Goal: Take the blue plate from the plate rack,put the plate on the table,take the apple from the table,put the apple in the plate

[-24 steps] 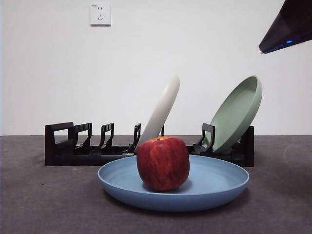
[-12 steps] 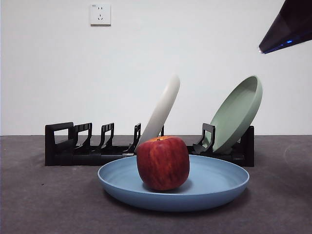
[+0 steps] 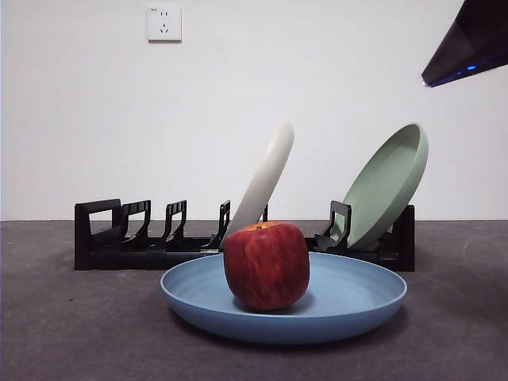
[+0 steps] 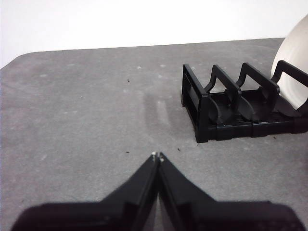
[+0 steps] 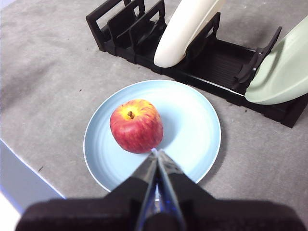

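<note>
Nearest in the front view, on the dark grey counter [image 3: 71,333]: the blue plate [image 3: 349,305], lying flat on its base and so steady enough to carry fruit. On it, a little left of centre, the apple [image 3: 267,265], upright with stem dip upward, resting clear of the rim, so unlikely to roll off; red with darker streaks, yellowish near the stem, somewhat blocky, far narrower than the matte, shallow, raised-rim plate beneath. Just behind, the plate rack [image 3: 127,238], long, low and black, with upright dividers; leaning in its slots, a cream-white plate [image 3: 266,178] and, further right, a pale green plate [image 3: 389,186], each propped by a divider and so kept on edge. Left slots unfilled. High at the top right corner, a dark arm tip, well apart from everything. In the right wrist view, right hand [image 5: 156,153] clenched with nothing between the jaws, hanging above the plate's near edge beside the apple. In the left wrist view, left hand [image 4: 157,156] likewise clenched on nothing, waiting over bare counter off the rack's left end. By these signs, task apparently complete.
</note>
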`<state>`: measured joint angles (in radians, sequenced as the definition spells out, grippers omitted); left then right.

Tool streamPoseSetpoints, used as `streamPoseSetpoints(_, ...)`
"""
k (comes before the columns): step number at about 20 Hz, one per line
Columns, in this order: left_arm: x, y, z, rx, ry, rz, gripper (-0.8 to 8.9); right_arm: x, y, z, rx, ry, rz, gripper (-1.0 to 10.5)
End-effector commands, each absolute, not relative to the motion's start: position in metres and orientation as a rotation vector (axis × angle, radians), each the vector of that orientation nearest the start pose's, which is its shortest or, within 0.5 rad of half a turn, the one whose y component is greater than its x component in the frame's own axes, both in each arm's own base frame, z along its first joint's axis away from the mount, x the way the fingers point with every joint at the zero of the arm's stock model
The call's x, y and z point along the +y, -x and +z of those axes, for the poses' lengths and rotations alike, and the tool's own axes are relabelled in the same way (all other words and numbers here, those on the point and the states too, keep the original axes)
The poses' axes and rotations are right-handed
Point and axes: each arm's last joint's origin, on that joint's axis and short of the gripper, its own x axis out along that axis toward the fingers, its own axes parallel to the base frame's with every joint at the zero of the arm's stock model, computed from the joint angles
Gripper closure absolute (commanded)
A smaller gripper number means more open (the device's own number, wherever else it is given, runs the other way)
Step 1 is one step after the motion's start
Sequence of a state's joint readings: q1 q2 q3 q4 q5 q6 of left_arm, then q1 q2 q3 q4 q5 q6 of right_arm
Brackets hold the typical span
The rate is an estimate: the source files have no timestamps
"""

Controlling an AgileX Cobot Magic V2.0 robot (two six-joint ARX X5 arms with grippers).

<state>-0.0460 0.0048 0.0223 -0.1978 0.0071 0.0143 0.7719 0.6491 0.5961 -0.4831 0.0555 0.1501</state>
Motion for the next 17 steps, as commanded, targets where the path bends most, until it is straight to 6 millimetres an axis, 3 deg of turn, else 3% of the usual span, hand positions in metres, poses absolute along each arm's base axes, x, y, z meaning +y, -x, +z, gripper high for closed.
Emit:
streamPoseSetpoints(1, -0.004, -0.096, 0.147, 0.19, -0.011, -0.05, 8.15, 0.095, -0.101, 0.259, 0.53, 0.113, 0.651, 9.5)
streamPoseSetpoints(4, -0.004, -0.096, 0.147, 0.19, -0.011, -0.048, 8.15, 0.076, -0.104, 0.263, 0.438, 0.294, 0.549, 9.5)
streamPoseSetpoints(9, -0.004, -0.096, 0.147, 0.19, -0.011, -0.048, 8.15, 0.035, -0.109, 0.255, 0.372, 0.176, 0.346, 9.5)
streamPoseSetpoints(14, -0.004, -0.096, 0.147, 0.19, -0.011, -0.048, 8.15, 0.016, -0.099, 0.215, 0.17, 0.116, 0.28, 9.5)
streamPoseSetpoints(17, -0.004, -0.096, 0.147, 0.19, -0.011, -0.048, 8.15, 0.012, -0.095, 0.189, 0.134, 0.063, 0.234, 9.5)
